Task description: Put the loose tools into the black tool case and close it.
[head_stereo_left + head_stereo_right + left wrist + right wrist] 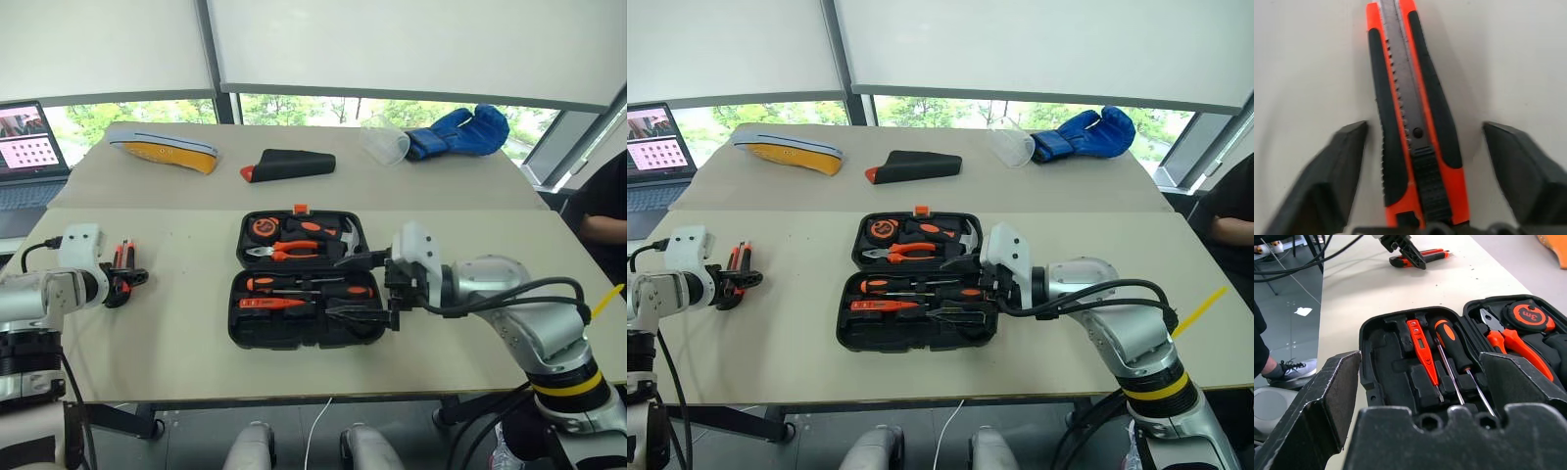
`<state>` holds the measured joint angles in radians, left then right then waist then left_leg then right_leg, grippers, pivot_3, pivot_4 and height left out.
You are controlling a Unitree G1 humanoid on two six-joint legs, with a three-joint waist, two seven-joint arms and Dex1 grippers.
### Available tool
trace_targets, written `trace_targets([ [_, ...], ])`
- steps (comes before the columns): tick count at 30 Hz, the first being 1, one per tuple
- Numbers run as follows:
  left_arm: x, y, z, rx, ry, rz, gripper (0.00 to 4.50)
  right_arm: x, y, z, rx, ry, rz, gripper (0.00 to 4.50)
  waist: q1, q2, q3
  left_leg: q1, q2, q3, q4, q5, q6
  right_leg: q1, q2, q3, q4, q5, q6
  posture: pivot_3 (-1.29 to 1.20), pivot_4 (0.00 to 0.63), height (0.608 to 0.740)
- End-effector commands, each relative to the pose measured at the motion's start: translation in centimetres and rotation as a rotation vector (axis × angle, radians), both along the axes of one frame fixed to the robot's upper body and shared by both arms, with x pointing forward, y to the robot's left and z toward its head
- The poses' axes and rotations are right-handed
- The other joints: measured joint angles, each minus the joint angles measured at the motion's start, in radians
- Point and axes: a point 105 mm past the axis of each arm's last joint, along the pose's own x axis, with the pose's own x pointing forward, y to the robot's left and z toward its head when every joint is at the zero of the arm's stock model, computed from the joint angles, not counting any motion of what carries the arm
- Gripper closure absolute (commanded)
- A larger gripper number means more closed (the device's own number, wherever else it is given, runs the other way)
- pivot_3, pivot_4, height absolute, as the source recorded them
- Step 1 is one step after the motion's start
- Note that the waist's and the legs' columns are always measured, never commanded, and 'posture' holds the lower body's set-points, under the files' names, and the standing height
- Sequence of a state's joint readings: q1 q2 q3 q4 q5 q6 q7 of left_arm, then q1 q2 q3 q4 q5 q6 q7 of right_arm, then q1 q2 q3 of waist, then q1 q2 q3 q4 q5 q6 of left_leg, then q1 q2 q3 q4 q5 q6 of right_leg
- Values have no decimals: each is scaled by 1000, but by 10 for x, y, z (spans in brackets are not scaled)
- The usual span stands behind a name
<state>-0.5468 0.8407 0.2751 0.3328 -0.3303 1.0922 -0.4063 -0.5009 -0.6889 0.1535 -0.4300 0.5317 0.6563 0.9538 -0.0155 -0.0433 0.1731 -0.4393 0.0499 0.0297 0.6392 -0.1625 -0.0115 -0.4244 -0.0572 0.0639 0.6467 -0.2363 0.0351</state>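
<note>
In the left eye view, the black tool case (302, 284) lies open in the middle of the counter (176, 323), and it serves as the landmark here. The utility knife (124, 262) lies well to the left of the case, with the left end effector (121, 284) set around its near end. The right end effector (377, 289) hovers at the case's right edge, fingers spread wide and holding nothing.

In the right eye view, two screwdrivers (921, 287) and the slim tester (884, 305) are seen seated in the case's near half, with a bare slot toward the near edge. The pliers (911, 250) and tape measure (881, 228) sit in the far half.

In the left wrist view, the knife is framed lengthwise between the two fingers (1337, 171), which stand apart with a gap on each side; no contact is made yet. The step in hand is judged to be the grasp of the knife. It is best done by closing squarely across the rubbered handle, near its middle, so the knife does not swing when lifted.

In the right wrist view, the fingers (1317, 401) are seen wide apart over the case. This end effector is best kept clear of the open slot while the knife is carried over.
</note>
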Motion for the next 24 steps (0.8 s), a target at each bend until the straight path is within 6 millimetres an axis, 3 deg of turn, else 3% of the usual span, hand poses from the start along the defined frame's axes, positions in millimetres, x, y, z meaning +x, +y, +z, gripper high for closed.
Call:
trace_targets([
  [1,-4,-21,-7,-39,24,-139,2043,-2,-4,13,6,-77,-10,0,0,0,0,0,0,0,0,0,0,0,0,0,0,0,0,0,150,740],
  [3,-3,-45,3,-59,-34,-305,2768,0,-8,11,-11,-86,-29,0,2,0,0,0,0,1,0,0,0,0,-1,0,0,1,-1,0,150,740],
  [6,-2,-83,33,-116,-145,-543,2774,-2,-13,10,-19,-61,-43,0,15,-2,1,-1,-1,1,0,0,0,0,-3,0,-1,0,-2,0,150,740],
  [7,-6,-104,51,-167,-190,-679,2774,-4,-15,11,-13,-43,-47,0,16,-2,1,-3,0,2,0,0,-1,-1,-3,-1,-2,-2,-5,0,150,740],
  [9,-22,-147,87,-242,-265,-981,2774,-8,-20,12,-18,-34,-60,0,18,-4,2,-5,0,2,1,0,-1,-2,-3,-1,-3,-2,-6,0,150,740],
  [11,-35,-171,101,-233,-273,-1178,2774,-11,-23,11,-30,-42,-87,0,21,-6,3,-9,1,2,2,1,-1,-3,-2,-2,-4,-1,-3,0,150,740],
  [18,-56,-227,58,-58,-9,-1706,2774,-26,-37,8,-31,-47,-204,0,14,2,0,-6,-1,3,2,0,0,0,-2,1,-5,-3,2,0,150,740],
  [24,-51,-238,25,33,155,-1802,2774,-36,-44,7,-17,-44,-289,0,3,1,0,-7,0,3,4,0,1,0,0,1,-3,-4,4,0,150,740],
])
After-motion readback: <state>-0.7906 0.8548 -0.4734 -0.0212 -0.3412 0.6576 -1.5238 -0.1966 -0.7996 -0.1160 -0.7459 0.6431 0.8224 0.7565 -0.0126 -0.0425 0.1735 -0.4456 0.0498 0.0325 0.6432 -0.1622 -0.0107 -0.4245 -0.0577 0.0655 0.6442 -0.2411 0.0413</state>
